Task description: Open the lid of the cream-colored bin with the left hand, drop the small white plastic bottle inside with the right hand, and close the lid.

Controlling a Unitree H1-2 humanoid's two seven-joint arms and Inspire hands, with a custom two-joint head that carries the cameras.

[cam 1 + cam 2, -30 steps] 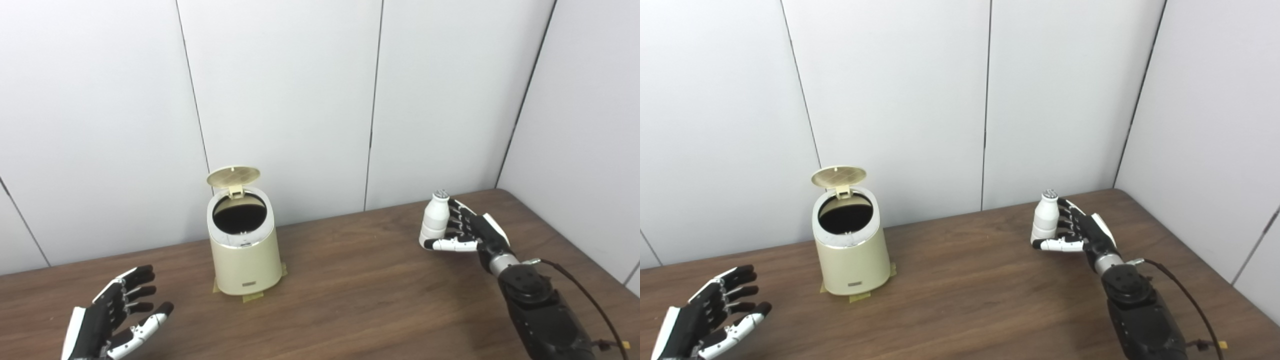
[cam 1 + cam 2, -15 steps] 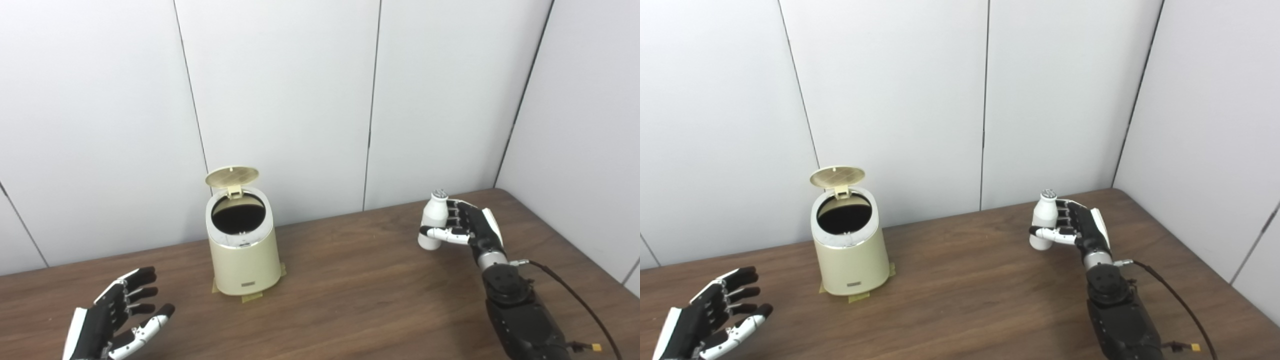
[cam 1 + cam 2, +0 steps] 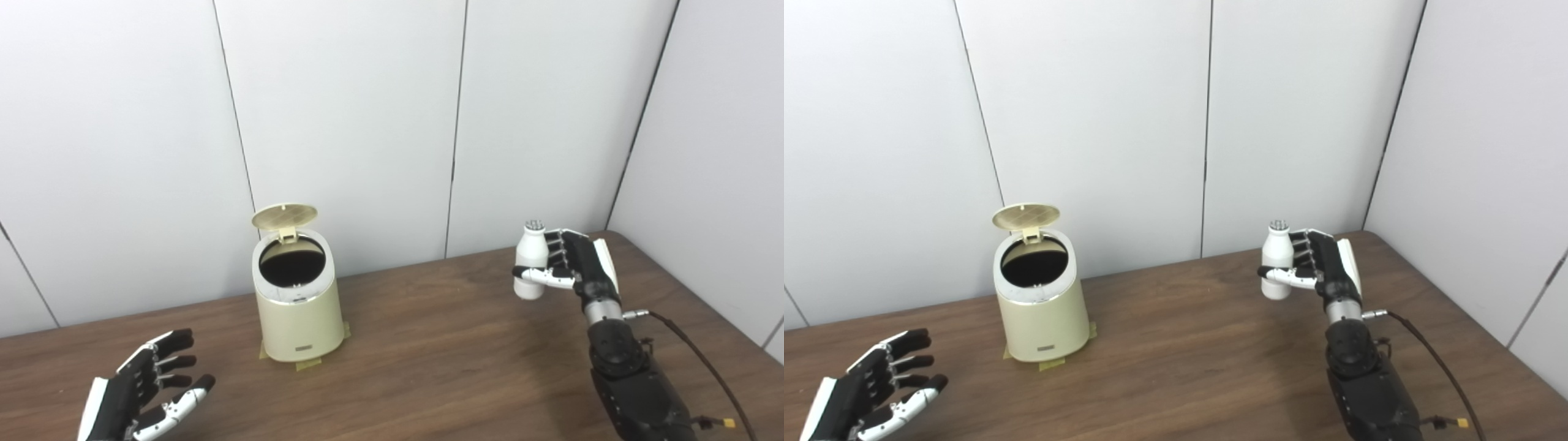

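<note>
The bench (image 3: 429, 367) is dark wood, set against pale wall panels (image 3: 343, 122) along its far edge and right edge.

The bin (image 3: 298, 306) stands upright toward the far edge, left of the middle, with strips of tape (image 3: 308, 365) showing under its base. Its lid (image 3: 285, 215) is up, tilted back on the hinge at the far side, and the dark inside shows through the round mouth.

The right arm (image 3: 637, 386) comes up from the near right corner, with a thin cable (image 3: 704, 361) trailing beside it. The right robot hand (image 3: 576, 266) is raised near the far right corner, its fingers (image 3: 554, 254) wrapped around the far side of the bottle (image 3: 530, 260) and its thumb across the front. The bottle is upright, cap up, and its base appears clear of the bench. It is well apart from the bin, to the bin's right.

The left robot hand (image 3: 144, 392) sits by the near edge toward the left corner, palm facing right, fingers spread apart, holding nothing. It is well apart from the bin.
</note>
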